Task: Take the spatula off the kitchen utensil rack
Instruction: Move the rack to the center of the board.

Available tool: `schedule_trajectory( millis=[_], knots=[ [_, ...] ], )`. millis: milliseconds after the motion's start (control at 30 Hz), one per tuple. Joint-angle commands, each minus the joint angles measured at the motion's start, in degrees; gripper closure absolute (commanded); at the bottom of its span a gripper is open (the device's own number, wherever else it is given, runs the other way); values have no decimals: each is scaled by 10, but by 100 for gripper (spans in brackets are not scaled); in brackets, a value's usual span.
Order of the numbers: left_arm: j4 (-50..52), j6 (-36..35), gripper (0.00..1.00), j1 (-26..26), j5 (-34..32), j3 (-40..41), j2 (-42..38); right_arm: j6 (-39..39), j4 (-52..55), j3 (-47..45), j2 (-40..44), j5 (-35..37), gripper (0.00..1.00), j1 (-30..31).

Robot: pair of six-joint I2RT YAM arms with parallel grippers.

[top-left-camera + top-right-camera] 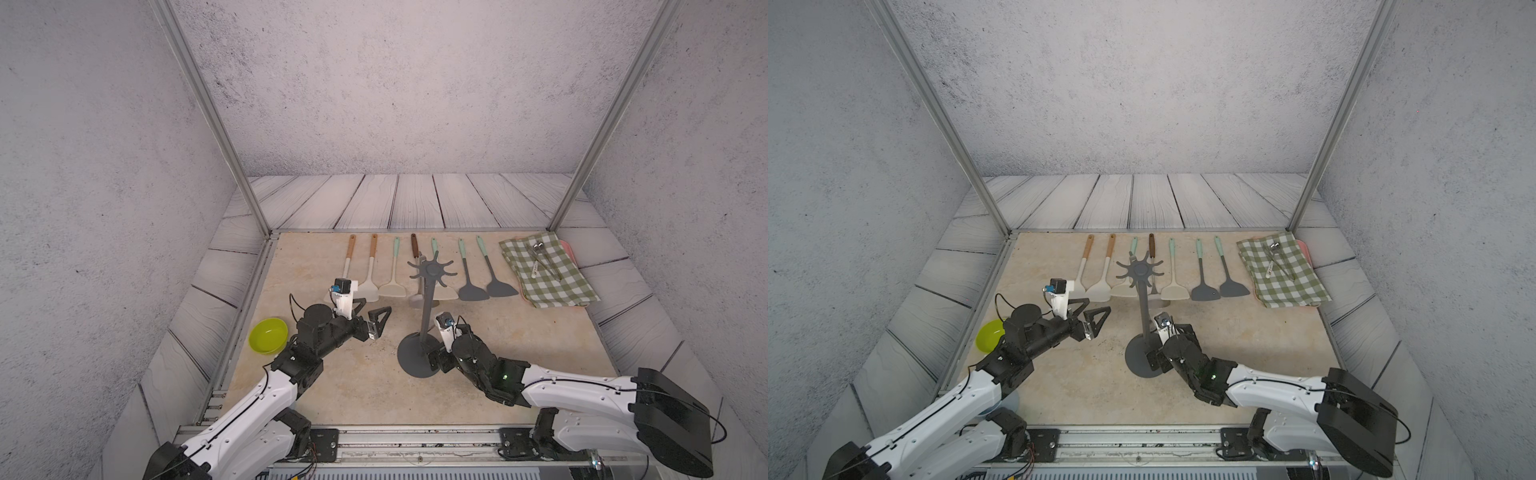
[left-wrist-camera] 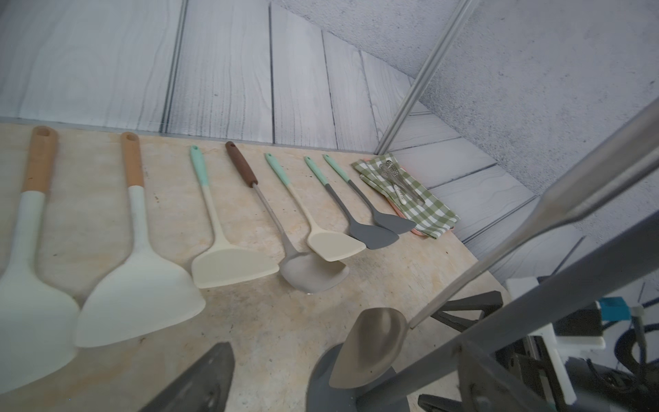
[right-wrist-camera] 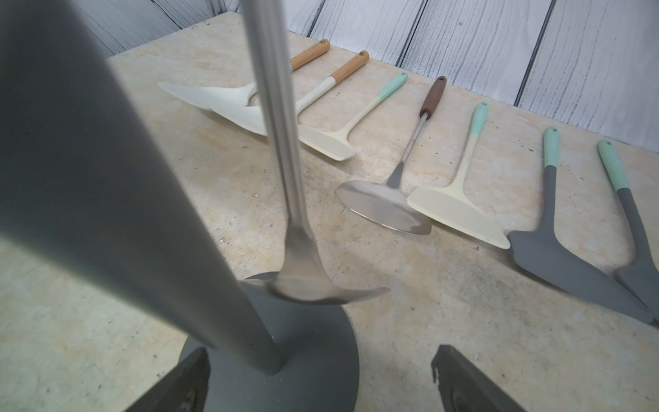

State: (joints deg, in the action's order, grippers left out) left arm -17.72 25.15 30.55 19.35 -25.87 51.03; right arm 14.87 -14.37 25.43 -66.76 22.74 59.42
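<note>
**Spatula hangs on the rack; both my hands are spread**

The steel spatula (image 3: 281, 142) hangs from a prong of the kitchen utensil rack (image 1: 427, 316). Its shaft runs close beside the pole and its blade sits just above the round base. I cannot tell whether blade and base touch. It is not off yet.

My right hand (image 3: 317, 388) sits low at the rack's foot, fingers spread wide with the bottom of the pole between them, gripping nothing. I judge it is there to brace the light stand so it does not tip or slide when the spatula lifts. That forearm lies nearly flat over the bench (image 1: 519, 340), with the wrist bent down toward the base.

My left hand (image 1: 372, 318) hovers above the bench to the left of the rack, near it but not touching. Its fingers are spread and empty, pointing toward the hanging shaft. I take it as the lifter.

Other spatulas (image 1: 392, 286) lie in a row behind the rack, clear of both hands.
</note>
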Motion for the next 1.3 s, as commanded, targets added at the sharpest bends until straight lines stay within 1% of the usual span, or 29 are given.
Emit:
schedule_trajectory(
  millis=[0, 200, 300, 400, 533, 667, 733, 800, 933, 1000, 1167, 1267],
  knots=[
    [-39, -25, 1, 16, 45, -6, 15, -11, -11, -11, 27, -42, 1, -2],
    [-48, -44, 1, 37, 67, -15, 38, -12, -5, -19, 75, -82, 1, -2],
    [-47, -48, 1, 40, 60, -16, 45, -1, 1, -27, 100, -84, 1, -3],
    [-46, -49, 1, 40, 55, -16, 47, 12, -9, -38, 107, -72, 1, -2],
    [-48, -48, 1, 40, 51, -14, 49, 38, -68, -57, 79, -70, 1, -2],
    [-47, -48, 1, 40, 49, -13, 49, 46, -151, -72, 23, -52, 1, -3],
    [-47, -48, 1, 41, 47, -12, 47, 45, -176, -70, 0, -58, 1, -11],
    [-46, -48, 1, 41, 45, -11, 45, 50, -181, -60, -22, -67, 1, -24],
    [-44, -48, 1, 41, 43, -9, 38, 52, -182, -50, -52, -83, 12, -54],
    [-42, -48, 1, 41, 42, -10, 33, 48, -186, -45, -66, -93, 15, -64],
    [-40, -48, 1, 41, 41, -8, 27, 32, -173, -27, -89, -113, 15, -80],
    [-40, -48, 1, 42, 43, -8, 27, 33, -164, -32, -80, -116, 14, -94]
  ],
)
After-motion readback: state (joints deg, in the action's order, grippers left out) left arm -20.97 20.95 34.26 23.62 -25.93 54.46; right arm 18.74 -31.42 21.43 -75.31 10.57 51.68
